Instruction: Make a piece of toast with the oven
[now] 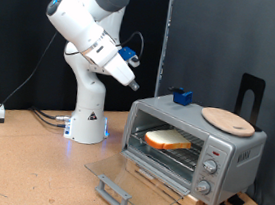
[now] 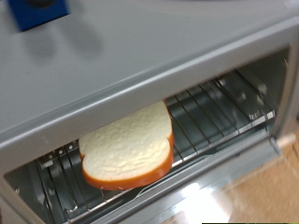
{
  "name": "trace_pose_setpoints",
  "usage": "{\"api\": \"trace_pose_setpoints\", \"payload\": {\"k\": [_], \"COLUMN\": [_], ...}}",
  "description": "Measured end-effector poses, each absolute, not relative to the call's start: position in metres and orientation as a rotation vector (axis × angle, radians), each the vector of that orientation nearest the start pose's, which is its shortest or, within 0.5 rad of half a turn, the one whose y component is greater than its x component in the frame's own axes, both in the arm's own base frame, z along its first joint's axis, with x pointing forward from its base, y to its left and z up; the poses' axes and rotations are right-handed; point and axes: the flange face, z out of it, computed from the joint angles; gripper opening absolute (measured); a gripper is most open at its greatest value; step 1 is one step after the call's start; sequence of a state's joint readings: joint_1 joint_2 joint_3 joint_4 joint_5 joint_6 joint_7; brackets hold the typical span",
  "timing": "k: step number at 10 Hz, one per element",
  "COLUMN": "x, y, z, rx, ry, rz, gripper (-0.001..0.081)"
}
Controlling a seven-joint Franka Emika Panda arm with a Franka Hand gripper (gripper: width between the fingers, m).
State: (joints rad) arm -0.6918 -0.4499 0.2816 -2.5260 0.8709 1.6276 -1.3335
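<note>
Your gripper hangs above and to the exterior view's left of the oven, its opening impossible to judge, nothing visibly held; the piece of toast lies on the rack inside, glass door dropped open.

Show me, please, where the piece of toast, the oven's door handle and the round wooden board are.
piece of toast [image 2: 126,145], wrist view, middle of its pale face.
door handle [image 1: 113,191], exterior view, middle of the grey bar on the open door.
round wooden board [image 1: 227,120], exterior view, centre of its top.
</note>
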Motion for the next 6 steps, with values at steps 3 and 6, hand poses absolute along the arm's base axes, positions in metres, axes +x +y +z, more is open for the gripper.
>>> {"api": "trace_pose_setpoints", "payload": {"k": [3,6], "x": [0.382,0.382], "y": [-0.081,-0.081], "z": [0.423,0.422], "rx": [-2.401,-2.389], "ry": [-0.246,-0.045], "rz": [-0.249,-0.133], "gripper": [0.0807,0.0807]}}
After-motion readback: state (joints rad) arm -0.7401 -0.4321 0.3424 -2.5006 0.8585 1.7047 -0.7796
